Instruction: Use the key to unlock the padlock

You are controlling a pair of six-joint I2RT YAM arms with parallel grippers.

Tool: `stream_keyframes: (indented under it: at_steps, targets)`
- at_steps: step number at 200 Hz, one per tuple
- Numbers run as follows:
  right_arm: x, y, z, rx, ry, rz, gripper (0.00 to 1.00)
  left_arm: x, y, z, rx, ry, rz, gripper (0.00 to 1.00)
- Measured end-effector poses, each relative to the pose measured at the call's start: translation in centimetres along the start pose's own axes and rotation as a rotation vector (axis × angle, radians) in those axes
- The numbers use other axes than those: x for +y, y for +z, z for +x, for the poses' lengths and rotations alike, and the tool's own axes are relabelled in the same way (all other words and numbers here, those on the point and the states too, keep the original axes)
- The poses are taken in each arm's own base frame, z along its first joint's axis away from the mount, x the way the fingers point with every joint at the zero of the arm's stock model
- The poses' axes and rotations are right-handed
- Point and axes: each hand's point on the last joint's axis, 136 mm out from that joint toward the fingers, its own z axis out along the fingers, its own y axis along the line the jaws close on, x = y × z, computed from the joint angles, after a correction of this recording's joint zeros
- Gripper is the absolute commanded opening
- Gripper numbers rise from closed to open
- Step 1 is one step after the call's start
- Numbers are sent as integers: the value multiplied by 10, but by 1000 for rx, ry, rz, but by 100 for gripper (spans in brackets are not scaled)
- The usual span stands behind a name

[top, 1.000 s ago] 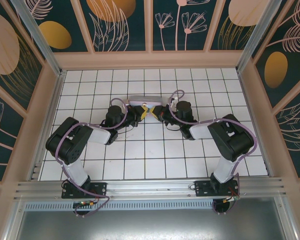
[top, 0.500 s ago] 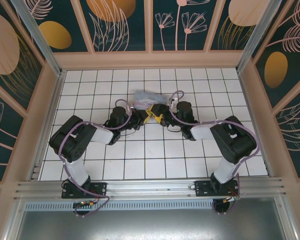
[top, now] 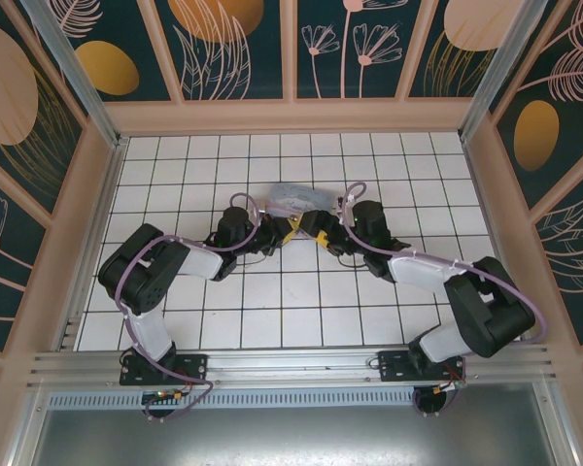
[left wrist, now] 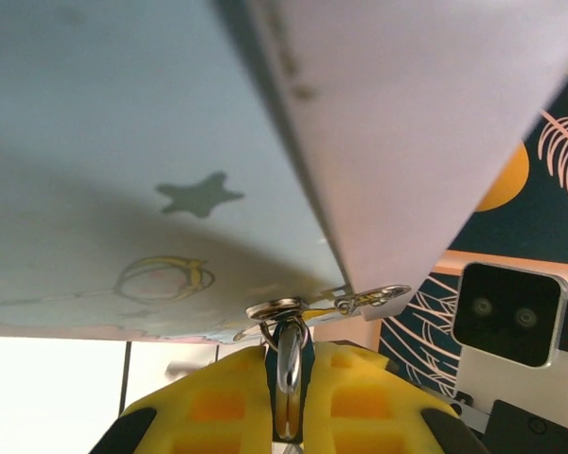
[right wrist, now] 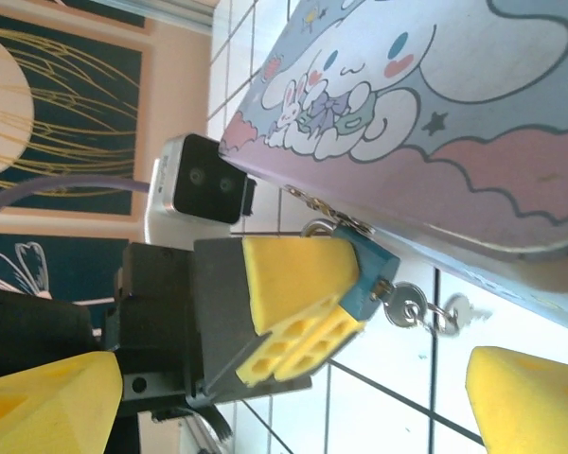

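Note:
The small blue padlock (right wrist: 371, 272) hangs by its silver shackle from the clasp of a pastel cartoon tin box (right wrist: 435, 113). My left gripper (left wrist: 289, 357) is shut on the padlock (left wrist: 289, 374), one yellow pad on each side of its body. The key (right wrist: 409, 308) sits in the keyhole, and a ring with a second key (right wrist: 460, 307) dangles from it. My right gripper (right wrist: 289, 407) is open, its yellow fingers (right wrist: 47, 407) wide apart and short of the key. In the top view both grippers meet below the box (top: 293, 197), the left gripper (top: 284, 233) beside the right gripper (top: 317, 229).
The tin box is tilted up off the white tiled floor (top: 272, 291), over the left fingers. Peach walls (top: 291, 116) with dark floral panels enclose the floor on three sides. A metal rail (top: 291, 364) runs along the near edge by the arm bases.
The tin box is still tipped up. The right arm has swung its elbow out to the lower right. The left gripper has shifted slightly right.

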Motion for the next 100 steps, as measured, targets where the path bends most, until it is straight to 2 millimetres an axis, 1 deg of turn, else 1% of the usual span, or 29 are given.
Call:
stream_keyframes:
  at_steps: [15, 35, 54, 65, 76, 89, 100]
  targets:
    - [-10, -4, 1, -1, -42, 62, 84, 4, -1, -1, 0, 3, -14, 0]
    - [-20, -3, -3, -6, -126, 180, 81, 9, -1, -1, 0, 1, -36, 0]
    - [-14, 0, -6, -16, -257, 267, 76, 15, -2, -1, 3, -3, -59, 0]
    - [-8, 3, -8, -21, -345, 314, 70, 16, -3, -1, 1, 0, -66, 0]
    - [-5, 5, -9, -22, -432, 356, 65, 17, -3, -2, -2, 2, -69, 0]
    - [-6, 8, -9, -22, -523, 408, 58, 18, -4, -3, -1, -2, -74, 0]
    - [-11, 9, -7, -17, -592, 452, 55, 19, -4, -2, 1, -5, -79, 0]
